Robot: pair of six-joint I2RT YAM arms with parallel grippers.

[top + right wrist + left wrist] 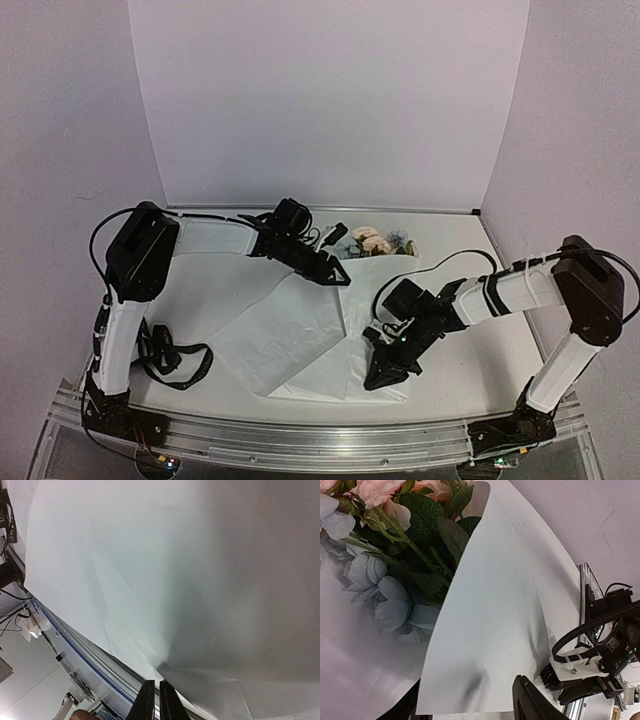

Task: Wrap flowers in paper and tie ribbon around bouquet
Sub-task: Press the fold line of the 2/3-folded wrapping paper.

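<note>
The paper [300, 330] is thin, light and limp. It creases wherever I pinch it, will tear if I drag it, and won't hold a shape, so I judge an edge or corner is the place to grip, lifting slowly. It lies spread across the middle of the surface [480, 250] in the overhead view. The flowers [375, 240] rest at its upper edge, just above centre. They are light too, with soft blooms that would crush, so I'd handle them by the thin stems only.

My right pincer [382, 376], at the sheet's lower edge, has its fingers pressed together. The paper puckers right at their tips, so I take it they are clamped on that edge. My left pincer [338, 276] sits beside the blooms with its fingers apart, a raised flap of paper standing between them. Whether they touch it I cannot tell.
</note>
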